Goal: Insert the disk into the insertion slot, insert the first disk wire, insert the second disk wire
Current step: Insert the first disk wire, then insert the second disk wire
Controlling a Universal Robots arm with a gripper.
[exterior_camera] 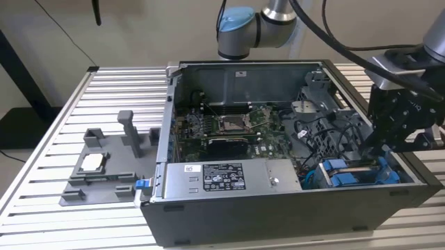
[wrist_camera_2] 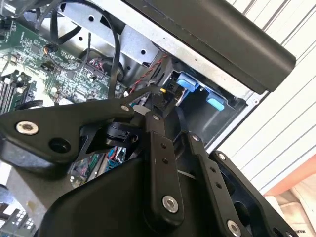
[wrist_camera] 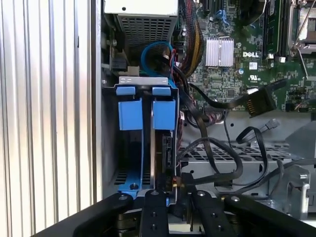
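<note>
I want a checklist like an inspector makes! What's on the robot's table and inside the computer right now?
Surface: slatted metal table, carrying an open computer case.
Job's things: the disk, in its blue carrier, sits inside the insertion slot.
Clutter: a grey fixture beside the case at the exterior view's left; a grey power-supply box inside the case.
Grippers: the gripper is low inside the case, at one end of the disk.
Cables: loose black cables loop beside the slot; a flat black connector hangs free near the motherboard.
Surroundings: the arm's blue-capped joint behind the case; a plain wall.
</note>
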